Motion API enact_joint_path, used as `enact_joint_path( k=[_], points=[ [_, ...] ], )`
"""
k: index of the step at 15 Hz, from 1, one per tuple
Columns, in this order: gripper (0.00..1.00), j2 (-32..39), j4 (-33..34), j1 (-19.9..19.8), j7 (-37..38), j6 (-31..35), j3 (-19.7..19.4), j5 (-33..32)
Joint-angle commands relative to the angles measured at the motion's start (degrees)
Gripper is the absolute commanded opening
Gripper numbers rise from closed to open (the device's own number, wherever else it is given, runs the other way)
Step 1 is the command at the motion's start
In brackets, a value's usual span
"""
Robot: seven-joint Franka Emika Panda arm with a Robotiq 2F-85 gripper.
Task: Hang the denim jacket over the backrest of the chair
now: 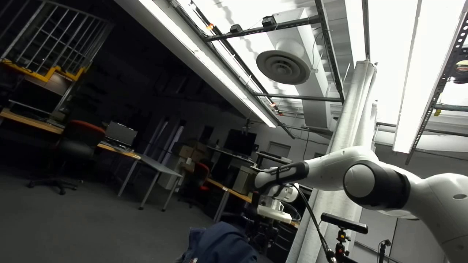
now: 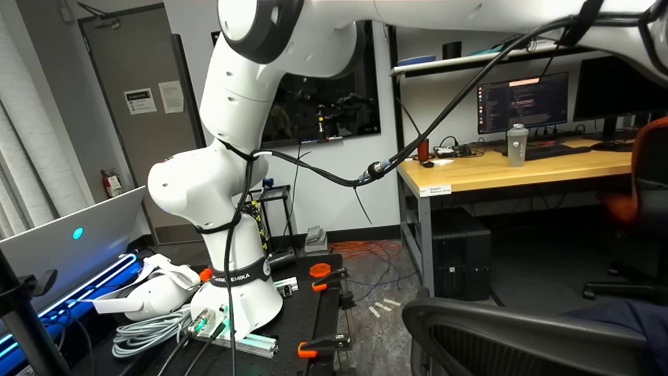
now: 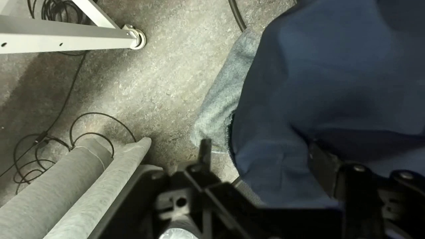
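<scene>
The denim jacket [image 3: 318,76] shows in the wrist view as dark blue cloth, with a paler, frayed denim part [image 3: 225,93] at its left edge. My gripper [image 3: 262,157] is open, its fingers wide apart. The right finger presses into or sits against a fold of the cloth; the left finger stands apart from it. In an exterior view the jacket [image 1: 221,244] is bunched at the bottom edge, beside the gripper [image 1: 261,235]. The chair's black backrest [image 2: 469,321] shows in an exterior view, with dark jacket cloth [image 2: 634,318] at its right end. Most of the chair is hidden.
In the wrist view, grey wrapped columns [image 3: 66,186], a white caster leg [image 3: 83,36] and loose cables [image 3: 69,89] are at the left. A wooden desk [image 2: 522,169] and a red chair [image 2: 647,172] stand beyond the backrest. A camera on a stand [image 1: 343,223] is near the arm.
</scene>
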Motion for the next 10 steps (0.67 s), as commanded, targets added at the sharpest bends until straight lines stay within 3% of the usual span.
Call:
enact_joint_path(
  k=[1,6,10],
  points=[
    [1.00,-7.0,-7.6,1.9,-0.3,6.1,-0.9,-2.7],
    [1.00,-17.7,-17.9,3.3,-2.6,16.9,0.2,-3.9],
    [1.00,-27.2,-28.3,6.9,-6.8,24.7,0.7,-3.6]
  ],
)
